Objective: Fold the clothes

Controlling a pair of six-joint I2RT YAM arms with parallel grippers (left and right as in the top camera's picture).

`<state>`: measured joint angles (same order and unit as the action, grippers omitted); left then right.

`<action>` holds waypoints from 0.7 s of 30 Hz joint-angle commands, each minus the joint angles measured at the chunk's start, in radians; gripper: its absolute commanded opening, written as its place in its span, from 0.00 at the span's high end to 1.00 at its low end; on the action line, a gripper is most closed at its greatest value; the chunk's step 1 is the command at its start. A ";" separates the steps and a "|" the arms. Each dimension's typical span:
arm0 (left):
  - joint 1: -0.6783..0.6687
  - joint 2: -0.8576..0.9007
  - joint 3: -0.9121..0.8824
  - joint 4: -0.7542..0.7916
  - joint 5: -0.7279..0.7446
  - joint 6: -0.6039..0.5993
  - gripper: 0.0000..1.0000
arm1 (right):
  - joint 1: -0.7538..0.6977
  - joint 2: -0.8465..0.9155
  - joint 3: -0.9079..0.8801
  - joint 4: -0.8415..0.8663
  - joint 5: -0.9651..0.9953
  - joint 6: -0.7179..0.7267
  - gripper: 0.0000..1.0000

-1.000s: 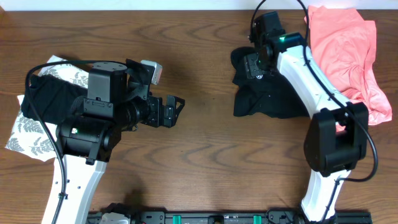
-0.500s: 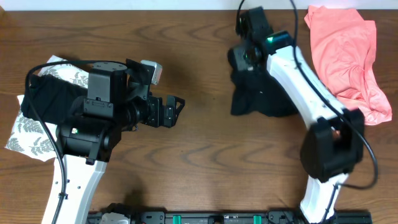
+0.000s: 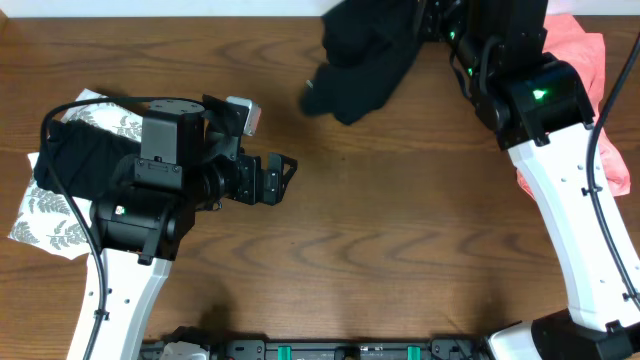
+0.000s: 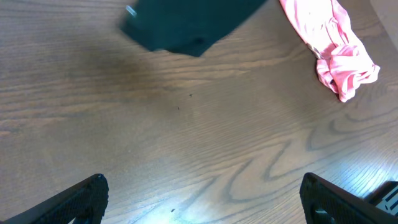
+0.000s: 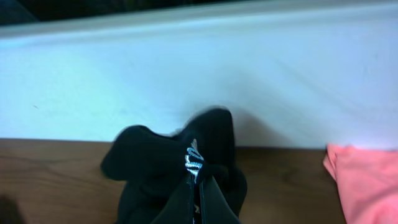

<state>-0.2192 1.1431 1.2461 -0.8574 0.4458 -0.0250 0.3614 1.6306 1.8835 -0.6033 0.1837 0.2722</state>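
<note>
1. The black shirt (image 5: 161,168) is bunched at the tips of the right gripper (image 5: 199,198). The jaws are pressed together on a fold of the cloth, and a small white logo (image 5: 193,158) shows just above the pinch.
2. Seen from overhead, the shirt hangs as a dark, blurred mass over the far middle of the table (image 3: 400,250), apparently off the wood. The right arm (image 3: 530,100) is reared up high close to the camera and hides its own fingers.
3. The salmon-pink garment (image 3: 585,45) lies crumpled at the far right corner, partly under that arm and apart from the shirt.
4. The left gripper (image 3: 285,178) points toward the table's centre with its jaws spread wide and nothing between them.
5. A black garment (image 3: 75,165) rests on a leaf-print cloth (image 3: 40,215) at the left edge, beneath the left arm.
6. Bare wood runs across the centre and the near side. A pale wall (image 5: 249,74) bounds the far edge.
</note>
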 commanded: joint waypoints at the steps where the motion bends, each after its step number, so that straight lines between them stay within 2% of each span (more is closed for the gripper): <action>1: -0.003 0.002 0.018 -0.002 0.011 0.014 0.02 | 0.005 0.026 -0.001 -0.024 0.056 0.027 0.99; 8: -0.003 0.002 0.018 -0.002 0.011 0.014 0.02 | 0.006 0.067 -0.001 -0.090 0.056 0.027 0.99; 21: -0.003 0.002 0.018 -0.002 0.011 0.014 0.02 | 0.006 0.081 -0.002 -0.108 0.052 0.027 0.99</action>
<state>-0.2192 1.1431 1.2461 -0.8574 0.4458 -0.0246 0.3614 1.7123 1.8751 -0.7139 0.2184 0.2821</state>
